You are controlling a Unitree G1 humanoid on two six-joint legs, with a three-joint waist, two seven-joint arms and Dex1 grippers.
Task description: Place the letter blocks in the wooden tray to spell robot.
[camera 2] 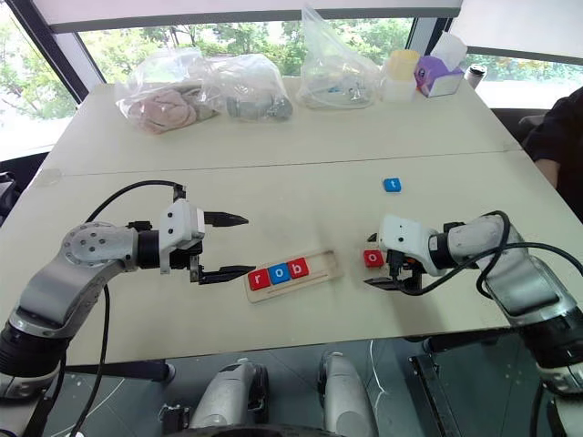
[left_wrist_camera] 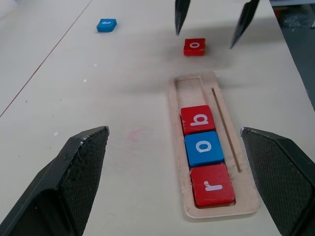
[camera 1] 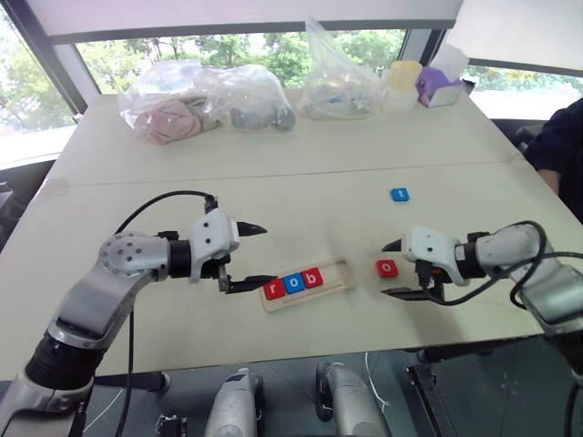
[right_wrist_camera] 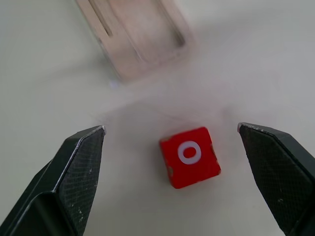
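**On the worktop: r, o, b seated; second o loose**

Right end effector (camera 1: 390,269) angles down, fingers spread wide, empty, straddling the red o block (camera 1: 387,267) just beside the wooden tray (camera 1: 339,271). Left end effector (camera 1: 260,255) held level at the tray's other end, released. Blue t block (camera 1: 400,194) lies well apart. Left wrist view shows the tray's groove.
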